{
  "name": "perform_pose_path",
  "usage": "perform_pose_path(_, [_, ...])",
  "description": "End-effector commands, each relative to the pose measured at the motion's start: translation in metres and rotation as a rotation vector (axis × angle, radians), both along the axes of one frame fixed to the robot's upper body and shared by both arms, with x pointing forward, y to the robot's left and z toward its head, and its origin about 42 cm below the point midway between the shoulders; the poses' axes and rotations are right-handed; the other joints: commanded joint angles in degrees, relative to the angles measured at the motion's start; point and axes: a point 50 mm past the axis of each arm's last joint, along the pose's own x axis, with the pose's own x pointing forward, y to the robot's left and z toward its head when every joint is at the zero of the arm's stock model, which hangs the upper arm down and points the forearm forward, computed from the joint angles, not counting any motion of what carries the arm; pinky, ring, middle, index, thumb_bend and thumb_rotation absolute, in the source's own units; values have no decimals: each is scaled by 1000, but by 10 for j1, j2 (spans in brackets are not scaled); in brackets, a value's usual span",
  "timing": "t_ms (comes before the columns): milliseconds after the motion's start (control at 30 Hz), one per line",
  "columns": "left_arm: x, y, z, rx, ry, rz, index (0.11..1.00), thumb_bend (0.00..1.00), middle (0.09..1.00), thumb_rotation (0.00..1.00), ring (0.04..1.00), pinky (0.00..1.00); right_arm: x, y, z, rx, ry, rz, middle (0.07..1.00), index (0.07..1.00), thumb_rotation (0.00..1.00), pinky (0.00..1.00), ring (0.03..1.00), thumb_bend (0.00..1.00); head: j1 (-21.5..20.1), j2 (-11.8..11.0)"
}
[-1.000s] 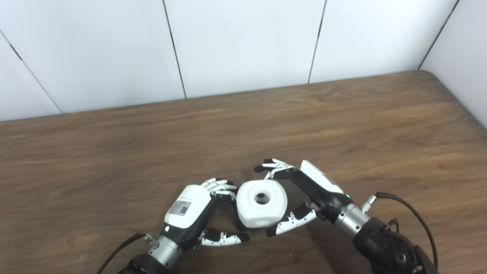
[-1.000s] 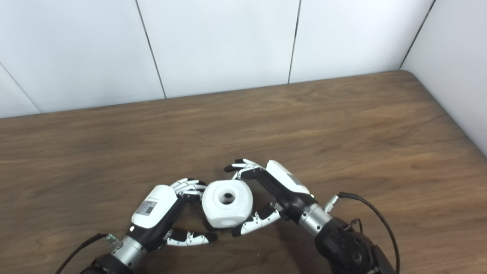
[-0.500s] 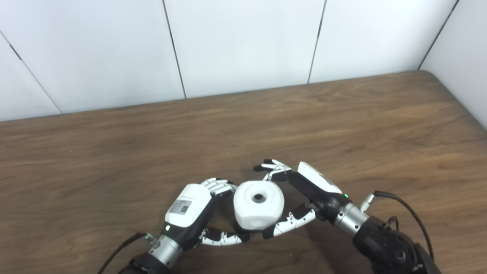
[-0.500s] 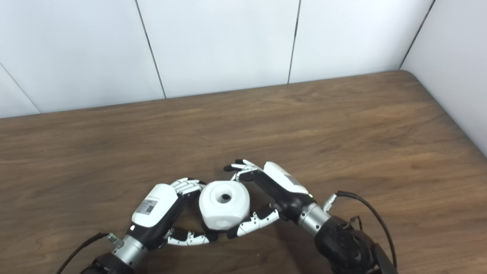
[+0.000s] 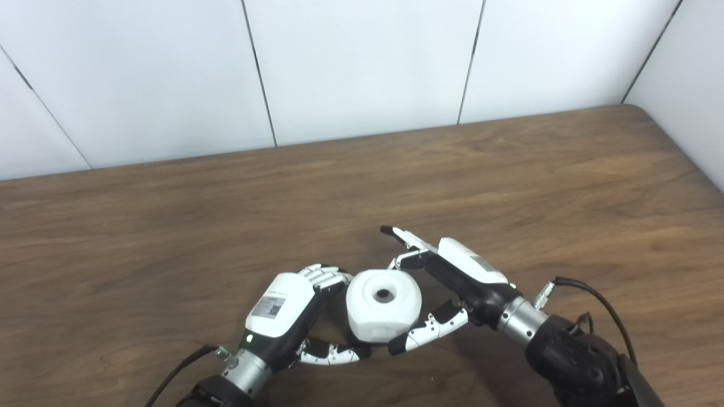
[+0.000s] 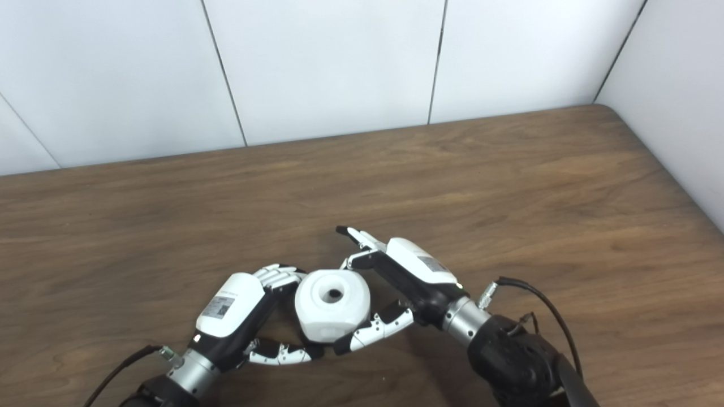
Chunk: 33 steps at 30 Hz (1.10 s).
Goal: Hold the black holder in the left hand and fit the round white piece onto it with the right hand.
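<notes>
Fingers (image 5: 325, 277) of the left hand (image 5: 283, 314) curl round the left side of the round white piece (image 5: 383, 305), with its thumb lying under the piece's near edge, so this hand grips the assembly low over the desk (image 5: 169, 226). Only a sliver of dark shows beneath the white piece, where the black holder (image 5: 355, 338) sits mostly hidden. The white piece faces up, a small dark hole at its centre. The right hand (image 5: 452, 277) comes in from the right with its palm turned toward the piece; its thumb touches the piece's lower right edge, while its fingers are held close together, one stretched out past the far side, the others bent in near the piece's far right edge. Both forearms enter from the bottom, each trailing a black cable. Beyond lies bare brown wood, then white wall panels meeting at a corner on the right.
</notes>
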Motion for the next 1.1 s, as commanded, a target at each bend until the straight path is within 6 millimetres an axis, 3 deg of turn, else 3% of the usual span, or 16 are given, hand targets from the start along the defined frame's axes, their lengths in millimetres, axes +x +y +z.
perform_pose_path(0, [-2,1,-9,74,49,4,741,843,771,114,816,855,2,-3,5,-45,-32,16,1000,1000,505,976,1000,1000,0,0])
perform_pose_path(367, [-4,2,-6,83,67,19,782,851,788,123,820,863,0,-6,15,-103,-71,17,1000,1000,543,991,1000,1000,2,-14])
perform_pose_path(600, [-8,10,8,61,74,46,815,867,799,187,829,876,-2,-6,26,-124,-90,21,1000,1000,548,997,1000,1000,5,-19])
perform_pose_path(800, [-16,27,33,-43,48,75,816,925,795,255,809,787,-9,-5,47,-179,-109,33,1000,1000,540,999,1000,1000,6,-19])
perform_pose_path(1067, [-28,37,70,-27,32,104,848,930,830,275,836,720,-18,-4,75,-284,-190,58,1000,1000,491,1000,1000,1000,9,-17])
